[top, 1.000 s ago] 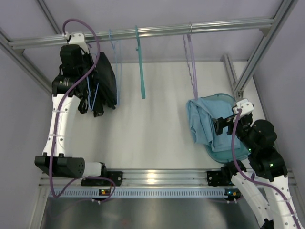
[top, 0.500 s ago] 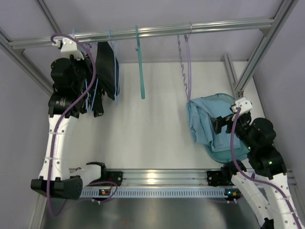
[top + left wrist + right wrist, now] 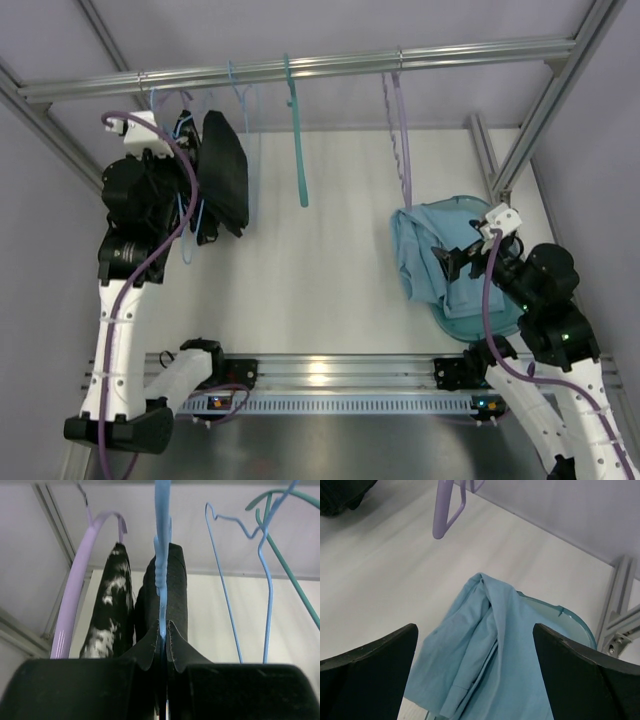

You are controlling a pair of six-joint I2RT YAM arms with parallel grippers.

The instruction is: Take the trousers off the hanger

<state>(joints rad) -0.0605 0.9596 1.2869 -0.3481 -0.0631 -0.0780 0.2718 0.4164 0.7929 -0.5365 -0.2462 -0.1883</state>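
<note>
The black trousers [image 3: 226, 172] hang folded over the pale-blue hanger [image 3: 162, 535], lifted off the rail at the back left. In the left wrist view the trousers [image 3: 175, 590] drape on both sides of the hanger just beyond the fingertips. My left gripper [image 3: 163, 626] is shut on the hanger's upper part; in the top view it [image 3: 192, 205] sits just left of the trousers. My right gripper [image 3: 474, 628] is open and empty, held above the light-blue cloth [image 3: 485, 650] at the right [image 3: 452, 262].
A black speckled garment [image 3: 110, 610] hangs on a lavender hanger [image 3: 72, 605] left of the trousers. A thin blue wire hanger [image 3: 266, 580] and a teal-green hanger [image 3: 297, 130] hang to their right. Another lavender hanger [image 3: 400, 130] hangs above the cloth, which lies in a teal tray [image 3: 492, 325].
My left arm has drawn back toward the near side while holding the hanger. The trousers swung up along the rail and settled lower again. The right gripper shifted slightly left.
</note>
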